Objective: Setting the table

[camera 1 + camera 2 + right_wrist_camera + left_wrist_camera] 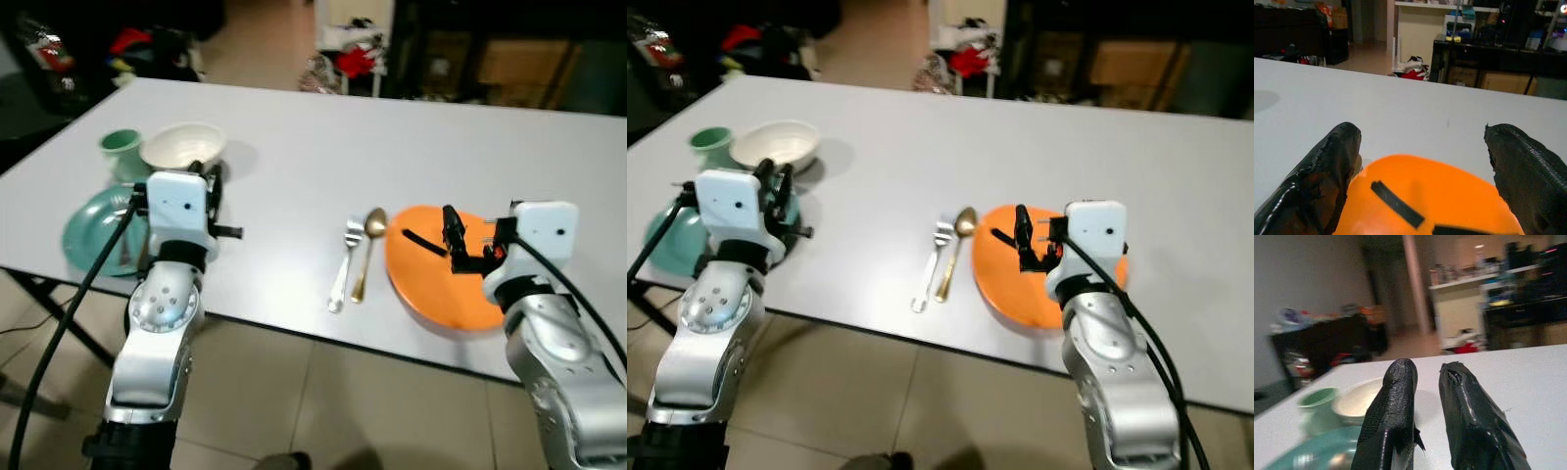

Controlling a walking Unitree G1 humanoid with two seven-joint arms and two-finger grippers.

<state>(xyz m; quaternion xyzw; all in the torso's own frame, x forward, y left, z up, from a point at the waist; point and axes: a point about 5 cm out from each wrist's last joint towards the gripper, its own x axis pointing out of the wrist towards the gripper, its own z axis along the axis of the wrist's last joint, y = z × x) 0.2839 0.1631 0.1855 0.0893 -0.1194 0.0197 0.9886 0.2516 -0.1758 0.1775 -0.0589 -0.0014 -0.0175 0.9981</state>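
White worktop stretches wide and bare between two clusters near its front edge. On the right, the orange plate lies flat just below the right hand, whose fingers spread open above it; fork and gold spoon lie side by side just left, long axes pointing away from the robot. The left hand, fingers nearly closed on nothing, hovers over the teal plate, facing the cream bowl and green cup.
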